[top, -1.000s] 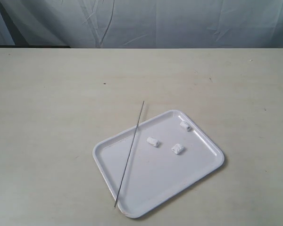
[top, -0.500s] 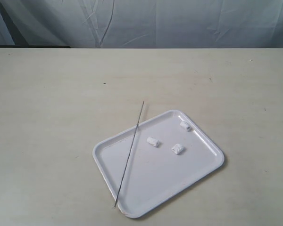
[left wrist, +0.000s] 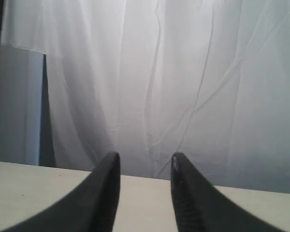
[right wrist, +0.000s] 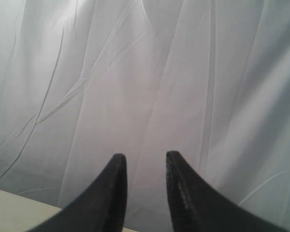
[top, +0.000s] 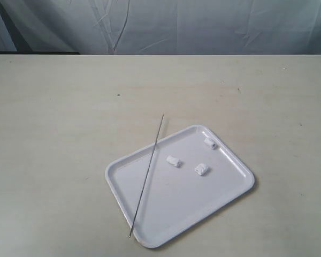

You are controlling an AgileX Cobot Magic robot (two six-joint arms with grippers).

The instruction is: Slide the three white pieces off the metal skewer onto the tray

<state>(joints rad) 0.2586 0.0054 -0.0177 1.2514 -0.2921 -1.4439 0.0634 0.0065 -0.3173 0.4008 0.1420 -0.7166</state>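
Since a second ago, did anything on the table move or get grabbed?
Only a small dark shape at the left edge of the exterior view slipped out of sight; I cannot tell what it was. Nothing was grabbed or let go. The metal skewer, the tray and the three white pieces lying loose on it stayed put.

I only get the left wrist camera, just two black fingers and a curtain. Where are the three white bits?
Observer: All three white pieces lie loose on the tray, none on the skewer.
Operator: Where's the skewer then?
Observer: It lies slanted across the tray, both ends poking past the rim.
Operator: Is the other gripper holding something?
Observer: No, the right gripper is open and empty.
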